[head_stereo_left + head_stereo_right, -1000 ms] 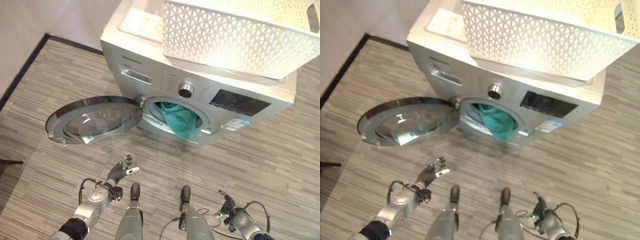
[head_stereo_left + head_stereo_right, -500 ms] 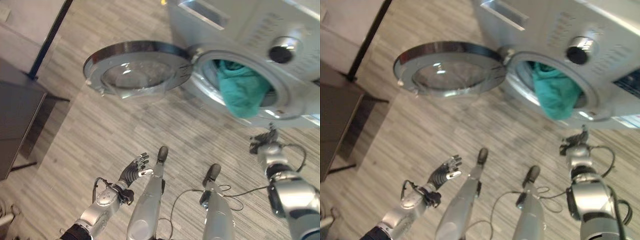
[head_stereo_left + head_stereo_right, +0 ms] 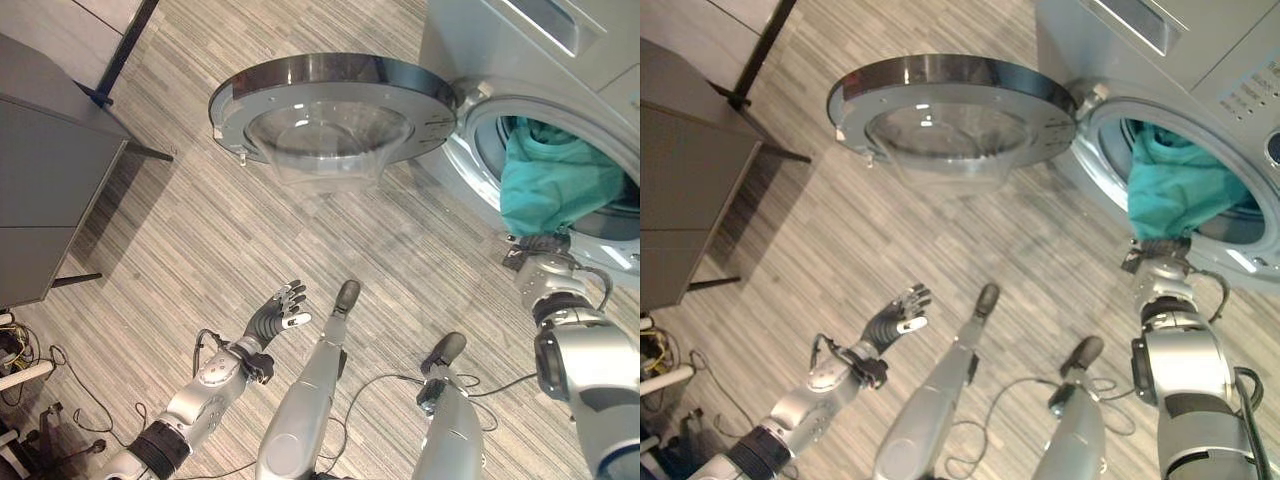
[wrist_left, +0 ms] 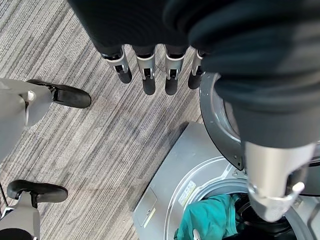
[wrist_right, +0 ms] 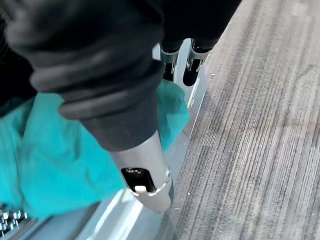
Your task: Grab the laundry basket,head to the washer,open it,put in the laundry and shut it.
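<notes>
The silver washer (image 3: 497, 45) stands at the upper right with its round glass door (image 3: 330, 82) swung wide open to the left. A teal cloth (image 3: 553, 187) hangs out of the drum opening over its lower rim. My right hand (image 3: 540, 258) is just below the cloth's bottom edge, at the front of the drum's rim. In the right wrist view its fingers (image 5: 183, 69) are straight beside the teal cloth (image 5: 55, 160), holding nothing. My left hand (image 3: 273, 317) hovers open over the floor, low and well in front of the door, with straight fingers (image 4: 149, 76).
A dark grey cabinet (image 3: 45, 185) on thin legs stands at the left. Loose cables and small clutter (image 3: 25, 360) lie on the floor at the lower left. Striped wood-look floor (image 3: 200, 250) spreads between the cabinet and the washer.
The camera has swung down and left, so the washer's top and the white basket left the view. My right hand has moved to the cloth's lower edge. The left hand stays open.
</notes>
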